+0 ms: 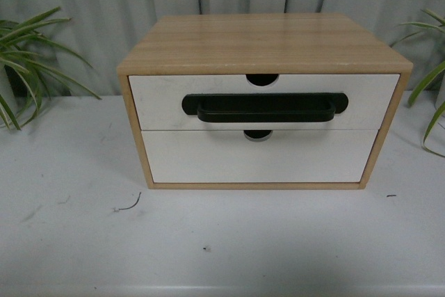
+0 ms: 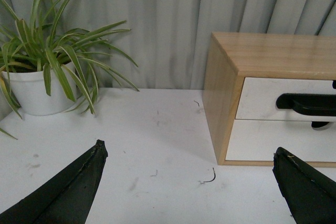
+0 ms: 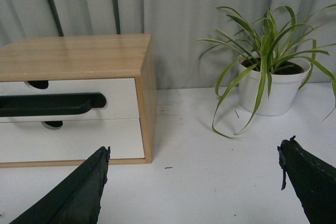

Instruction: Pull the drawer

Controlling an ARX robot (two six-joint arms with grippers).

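Observation:
A small wooden cabinet (image 1: 264, 43) stands on the white table. Its upper drawer (image 1: 160, 99) has a white front, a long black bar handle (image 1: 264, 108) and a semicircular notch in its top edge; it sits flush and closed. Below it is a plain white drawer (image 1: 208, 161) without a handle. Neither arm shows in the front view. My left gripper (image 2: 191, 153) is open, hovering over the table in front of the cabinet's left corner (image 2: 223, 124). My right gripper (image 3: 194, 153) is open too, over the table off the cabinet's right corner (image 3: 148, 129). Both hold nothing.
A potted plant in a white pot (image 2: 37, 90) stands left of the cabinet, another (image 3: 270, 90) to its right. Grey curtain (image 1: 104, 5) hangs behind. A small curled scrap (image 1: 128, 206) lies on the table (image 1: 222, 248) in front.

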